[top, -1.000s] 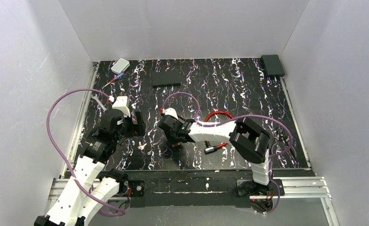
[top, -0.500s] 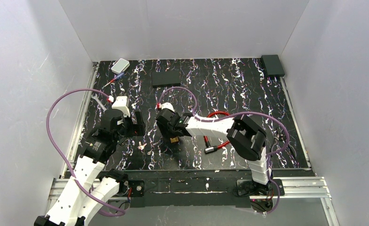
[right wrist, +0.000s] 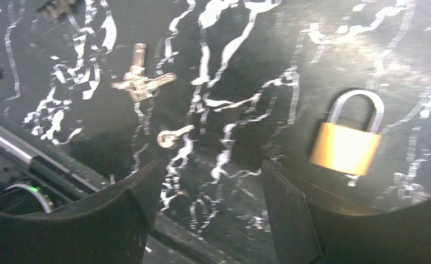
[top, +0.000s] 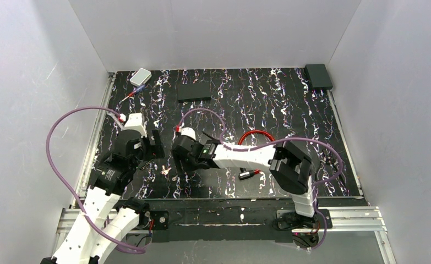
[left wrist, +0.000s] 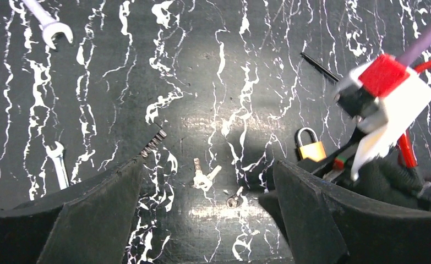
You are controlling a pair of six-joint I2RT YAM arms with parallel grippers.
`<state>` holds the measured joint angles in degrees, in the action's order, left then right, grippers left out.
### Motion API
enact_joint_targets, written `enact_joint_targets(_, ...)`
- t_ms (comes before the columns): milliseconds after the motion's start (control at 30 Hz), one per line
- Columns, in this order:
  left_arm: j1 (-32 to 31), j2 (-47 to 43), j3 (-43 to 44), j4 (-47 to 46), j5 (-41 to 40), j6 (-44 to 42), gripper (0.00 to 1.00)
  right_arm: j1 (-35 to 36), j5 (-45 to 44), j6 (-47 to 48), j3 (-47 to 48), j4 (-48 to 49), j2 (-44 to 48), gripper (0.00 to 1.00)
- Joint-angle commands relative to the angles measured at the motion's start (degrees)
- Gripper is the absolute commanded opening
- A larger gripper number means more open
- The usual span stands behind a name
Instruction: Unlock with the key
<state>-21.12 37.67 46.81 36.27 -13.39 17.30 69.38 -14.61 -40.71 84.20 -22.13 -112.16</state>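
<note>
A pair of small silver keys (left wrist: 205, 176) and one single silver key (left wrist: 236, 199) lie flat on the black marbled mat; no orange-bodied tool is in view. In the right wrist view the pair (right wrist: 141, 82) and the single key (right wrist: 172, 136) lie ahead of the fingers. The brass padlock (left wrist: 310, 147) lies right of them, shackle closed, and shows in the right wrist view too (right wrist: 345, 143). My left gripper (left wrist: 207, 220) is open and empty just before the keys. My right gripper (right wrist: 207, 214) is open and empty, low between single key and padlock.
Two silver wrenches (left wrist: 50, 30) (left wrist: 59, 165) and a small dark spring (left wrist: 153, 142) lie left of the keys. A red cable loop (top: 255, 135) lies under the right arm. A flat black box (top: 194, 91), a white box (top: 140, 76) and a slim red-blue tool (top: 137, 91) sit at the back.
My right gripper has moved left across the mat, past the padlock toward the keys. My left arm has shifted slightly left. Nothing was taken hold of.
</note>
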Motion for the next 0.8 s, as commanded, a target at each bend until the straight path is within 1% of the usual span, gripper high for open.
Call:
enact_joint_targets(0, -0.1, -1.7, 2.1, 1.9, -5.5, 1.0, 0.86, 3.1, -0.2, -5.9, 6.2, -1.9, -3.3, 0.73)
enact_joint_targets(133, -0.1, -2.6, 2.0, 1.9, -5.9, 1.2, 0.86, 4.7, 0.0, -6.0, 8.8, -2.2, -6.3, 0.71)
enact_joint_targets(333, -0.1, -2.9, 2.1, 2.0, -5.7, 1.3, 0.86, 5.6, 0.3, -5.9, 11.3, -2.6, -9.7, 0.65)
enact_joint_targets(500, -0.1, -3.1, 2.0, 2.1, -5.5, 1.2, 0.86, 6.0, -0.4, -5.7, 13.1, -3.4, -12.2, 0.63)
enact_joint_targets(633, -0.1, -3.4, 2.1, 2.1, -5.4, 1.3, 0.86, 6.1, -0.2, -5.4, 14.1, -3.7, -13.8, 0.58)
enact_joint_targets(767, -0.1, -3.6, 2.1, 2.1, -5.4, 1.3, 0.86, 6.4, -0.5, -5.3, 15.3, -4.6, -14.8, 0.52)
